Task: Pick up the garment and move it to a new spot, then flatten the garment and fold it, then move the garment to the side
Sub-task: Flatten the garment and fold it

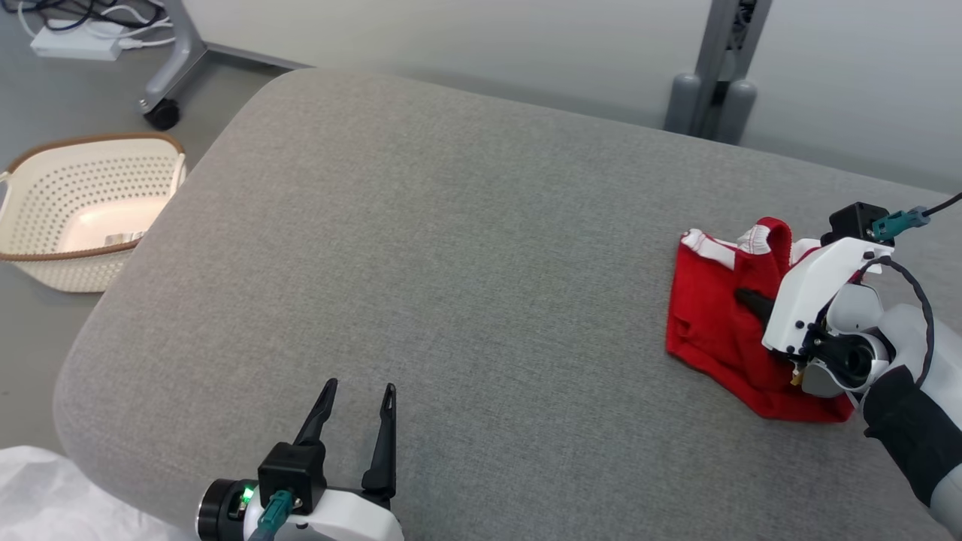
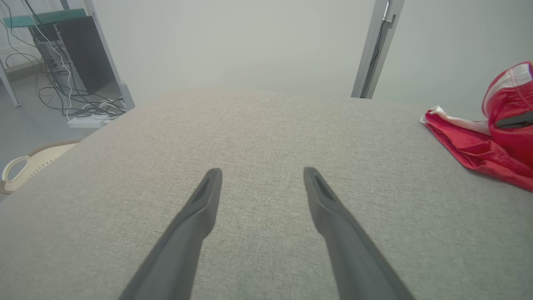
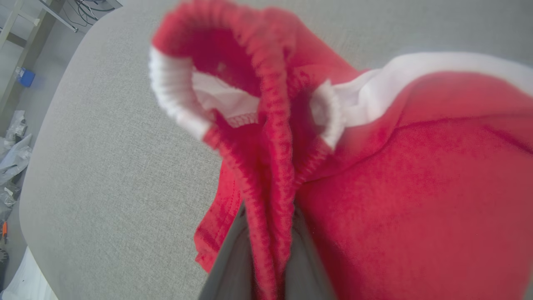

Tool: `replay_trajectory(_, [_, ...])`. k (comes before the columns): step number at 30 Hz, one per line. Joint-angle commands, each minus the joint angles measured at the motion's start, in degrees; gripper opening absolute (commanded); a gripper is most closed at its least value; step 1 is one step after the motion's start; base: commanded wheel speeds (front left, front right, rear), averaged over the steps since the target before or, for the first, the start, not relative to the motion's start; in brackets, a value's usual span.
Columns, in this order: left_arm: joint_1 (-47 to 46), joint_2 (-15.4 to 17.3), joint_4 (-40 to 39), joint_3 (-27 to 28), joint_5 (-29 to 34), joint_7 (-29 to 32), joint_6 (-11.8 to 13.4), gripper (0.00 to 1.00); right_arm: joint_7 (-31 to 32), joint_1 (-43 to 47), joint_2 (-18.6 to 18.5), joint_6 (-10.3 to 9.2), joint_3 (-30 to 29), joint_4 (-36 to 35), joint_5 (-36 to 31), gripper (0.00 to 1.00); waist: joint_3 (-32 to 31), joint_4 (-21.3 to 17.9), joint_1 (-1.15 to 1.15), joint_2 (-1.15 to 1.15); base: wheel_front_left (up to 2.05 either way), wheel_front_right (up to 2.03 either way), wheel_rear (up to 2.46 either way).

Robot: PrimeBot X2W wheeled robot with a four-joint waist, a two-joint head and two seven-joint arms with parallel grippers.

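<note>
A: Where is the garment (image 1: 714, 330) lying, and who is holding it?

B: It is lying bunched on the right-hand part of the grey cushioned surface (image 1: 451, 263), near that side's edge. The right gripper (image 1: 751, 302) is pinching it, jaws nearly together on a ridge of red elastic hem. In the right wrist view the cloth is running down between the two dark fingers (image 3: 233, 258).

A: Why grip it there?

B: I am guessing the hem is giving a firm, thick bite; one loop of the waistband is standing up above the rest while most of the cloth is resting on the surface, so the hold seems to be nearly over.

A: And the other arm?

B: The left gripper (image 1: 361, 387) is hanging low over bare cushion at the near left, fingers spread wide and holding nothing. It is well apart from the garment, probably waiting to take a second corner for the flattening.

A: Anything else around?

B: A pale perforated basket (image 1: 52, 278) is sitting on the floor beside the surface's left edge.

A: Any brand or writing?

B: I am reading none; white ribbed trim is showing on the red cloth, and a white inner patch may be a label, but it is too blurred to tell.
</note>
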Motion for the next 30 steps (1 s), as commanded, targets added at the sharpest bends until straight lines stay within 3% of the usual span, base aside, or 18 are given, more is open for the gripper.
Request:
replay_trajectory(1, [-0.89,0.17,-0.26,-0.41,-0.35,-0.17,0.36,1.0,-0.27,-0.38,-0.27,0.01,0.27,0.49,0.34,0.0,1.11,1.44,0.0,0.0,0.0,0.0,0.0])
replay_trajectory(13, [-2.16,0.18,-0.78,-2.3,-1.53,-0.17,1.22,1.0,-2.15,-1.23,-0.09,0.02,0.98,2.11,1.08,0.0,3.2,3.69,0.0,0.0,0.0,0.0,0.0])
replay_trajectory(14, [-2.15,0.18,-0.77,-2.39,-1.55,-0.17,1.25,1.0,-2.41,-1.27,-0.06,0.02,1.01,2.25,1.17,0.12,3.26,3.74,0.0,0.0,0.0,0.0,0.0])
replay_trajectory(15, [-2.05,0.18,-0.74,-2.47,-1.59,-0.17,1.34,1.0,-2.73,-1.38,0.0,0.01,1.04,2.44,1.2,0.73,3.27,3.77,0.0,0.0,0.0,0.0,0.0])
replay_trajectory(16, [-2.03,0.18,-0.66,-2.51,-1.64,-0.17,1.35,1.0,-2.85,-1.37,0.17,0.01,1.0,2.83,1.35,1.0,3.24,3.76,0.0,0.0,0.0,0.0,0.0])
replay_trajectory(30, [-0.65,0.2,0.59,-0.47,-0.65,-0.17,0.73,1.0,-4.06,-1.62,2.13,0.01,4.56,-1.67,0.58,1.0,-1.77,-0.22,0.0,0.0,0.0,0.0,0.0])
